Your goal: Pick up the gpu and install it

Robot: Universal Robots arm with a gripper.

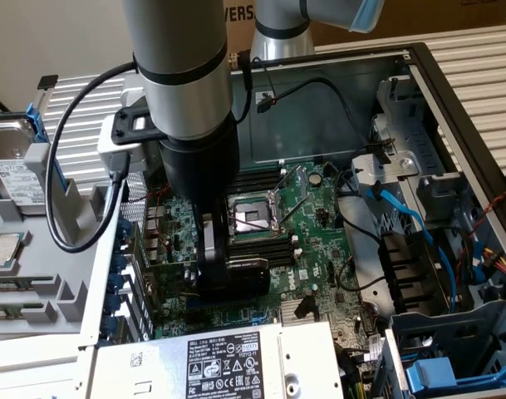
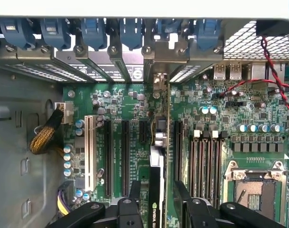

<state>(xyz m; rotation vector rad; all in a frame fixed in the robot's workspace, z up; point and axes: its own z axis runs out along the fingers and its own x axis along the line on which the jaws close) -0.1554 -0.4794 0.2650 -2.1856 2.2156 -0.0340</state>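
Pincer (image 2: 156,202) fingers (image 2: 135,190) standing wide, flanking card (image 2: 157,190) edge-on between them; not clear if gripping. Card's long axis running along motherboard (image 2: 196,99) slots toward rear bracket (image 2: 158,83).

The card (image 2: 157,185) stands on its edge in a slot on the big green board (image 2: 196,102), with the gripper (image 2: 158,197) fingers wide on both sides of it. Long black slots (image 2: 116,156) lie close on one side and memory slots (image 2: 203,159) on the other. Blue clips (image 2: 94,32) and a metal rail (image 2: 111,59) block the far end.
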